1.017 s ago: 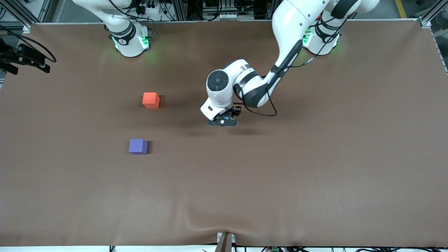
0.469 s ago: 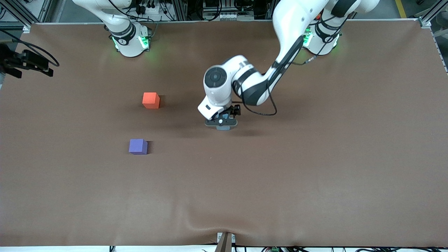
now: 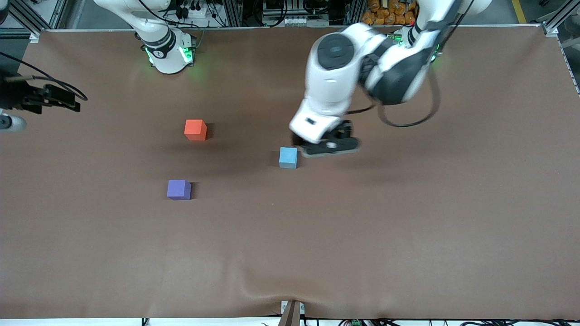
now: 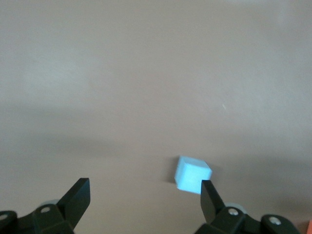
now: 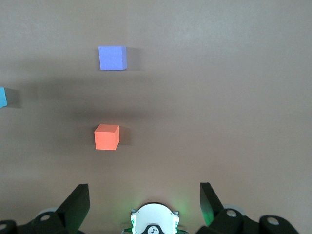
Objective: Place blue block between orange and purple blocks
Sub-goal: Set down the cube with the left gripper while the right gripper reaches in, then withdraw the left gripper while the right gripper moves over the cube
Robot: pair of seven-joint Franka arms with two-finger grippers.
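The blue block (image 3: 288, 157) lies on the brown table near its middle, apart from the other two cubes. The orange block (image 3: 195, 129) and the purple block (image 3: 178, 189) lie toward the right arm's end, the purple one nearer the front camera. My left gripper (image 3: 330, 147) is open and empty, up in the air just beside the blue block toward the left arm's end. In the left wrist view the blue block (image 4: 192, 174) shows by one fingertip (image 4: 208, 195) of the gripper (image 4: 145, 187). My right gripper (image 5: 144, 197) is open and empty, high over the table toward the right arm's end.
The right wrist view shows the orange block (image 5: 107, 137), the purple block (image 5: 112, 58) and an edge of the blue block (image 5: 2, 97). The brown table cover (image 3: 362, 235) bears only the three cubes.
My left gripper has risen and swung away toward the left arm's end. The blue block, hidden under it before, now lies uncovered on the table. The orange and purple blocks have not moved.
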